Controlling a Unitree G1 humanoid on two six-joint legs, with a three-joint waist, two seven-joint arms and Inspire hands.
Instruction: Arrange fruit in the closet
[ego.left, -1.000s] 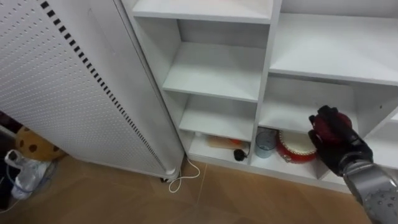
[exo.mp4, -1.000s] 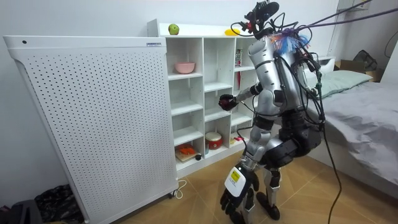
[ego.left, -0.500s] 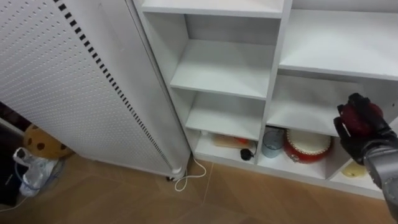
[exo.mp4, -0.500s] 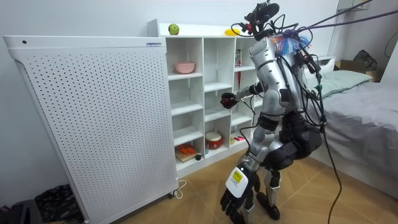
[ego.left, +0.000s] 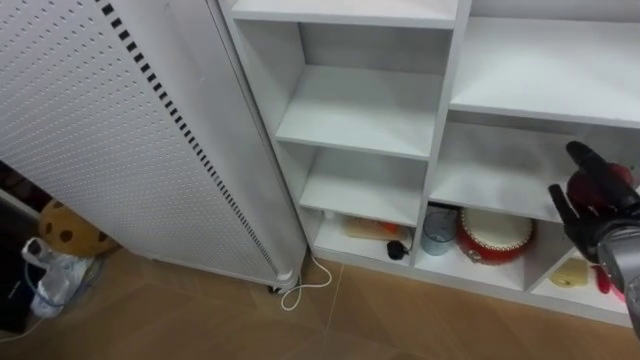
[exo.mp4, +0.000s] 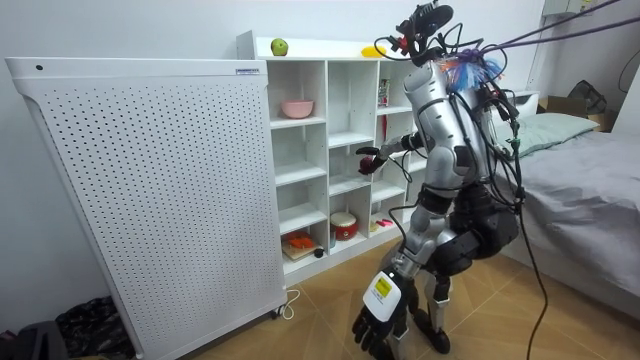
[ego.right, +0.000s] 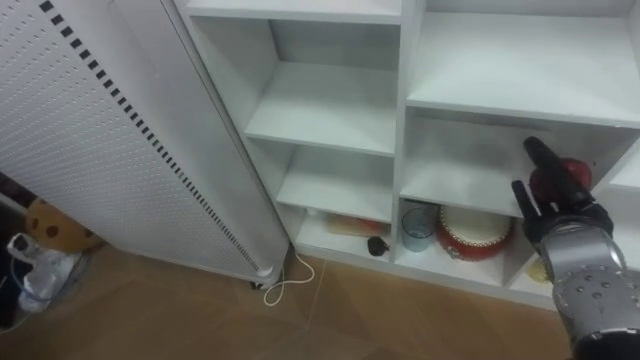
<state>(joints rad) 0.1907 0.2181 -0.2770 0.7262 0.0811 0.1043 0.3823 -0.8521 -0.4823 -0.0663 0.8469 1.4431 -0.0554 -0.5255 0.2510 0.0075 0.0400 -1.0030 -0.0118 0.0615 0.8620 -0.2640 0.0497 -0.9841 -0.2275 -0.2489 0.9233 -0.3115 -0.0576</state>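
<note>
A red fruit (ego.left: 603, 186) is still in my right hand, in front of the right end of the closet's (exo.mp4: 300, 150) second-lowest middle shelf (ego.left: 490, 180), close to the upright divider. The hand's fingers (ego.right: 543, 162) now stretch out straight beside the fruit (ego.right: 572, 172) instead of wrapping it. In the room view I stand facing the closet with the right hand (exo.mp4: 368, 157) reaching in. My left hand (exo.mp4: 378, 320) hangs low near the floor, fingers relaxed.
A red round container (ego.left: 495, 235) and a glass cup (ego.left: 436, 228) stand on the shelf below. A green apple (exo.mp4: 279, 47) and a yellow fruit (exo.mp4: 374, 50) lie on the closet top, above a pink bowl (exo.mp4: 296, 108). A white perforated panel (ego.left: 110, 130) stands left, a bed (exo.mp4: 590, 150) behind.
My right hand's fingers have uncurled from the red fruit and now point straight. The hand has drifted right towards the divider; the view shifted a little.
</note>
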